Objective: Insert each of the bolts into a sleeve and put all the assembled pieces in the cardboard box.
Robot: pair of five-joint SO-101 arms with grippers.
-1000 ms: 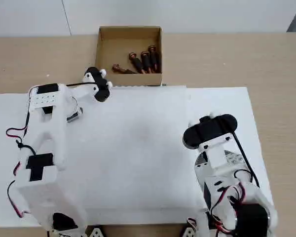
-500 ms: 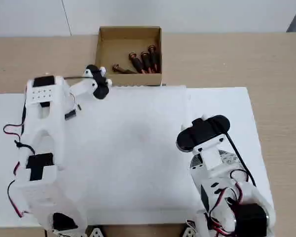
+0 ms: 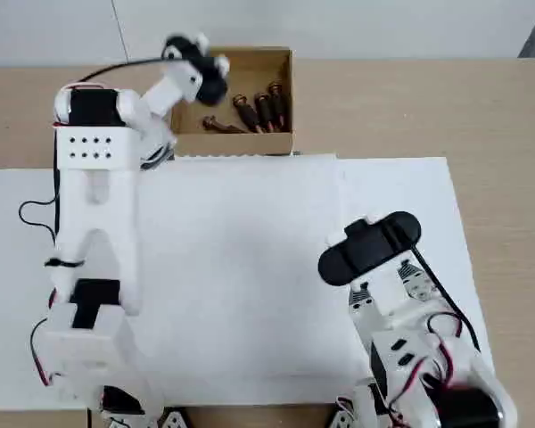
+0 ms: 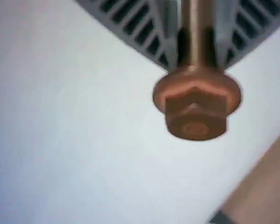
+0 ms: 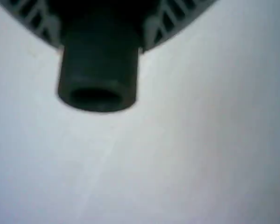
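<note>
Evidently a copper hex-headed bolt [image 4: 196,107] is clenched by its shank in the left gripper [image 3: 201,67], high beside the brown cardboard box [image 3: 291,89], while a black cylindrical sleeve [image 5: 98,70] is clamped, bore outward, in the right gripper [image 5: 100,28], presumably for mating.

A bolt [image 4: 196,105] of copper-coloured metal, smooth with a soft sheen, sits between ribbed grey plastic fingers [image 4: 130,28]. A sleeve [image 5: 98,70] is matt black, plastic or rubber by its look. The cardboard box [image 3: 250,143] is plain brown and matt. The assembled pieces [image 3: 259,111] inside it show coppery metal and dark sleeves. A matt white sheet [image 3: 250,267] covers the pale wood-grain surface [image 3: 481,107]. The left arm [image 3: 96,223] and right arm [image 3: 401,312] are smooth white plastic.
</note>
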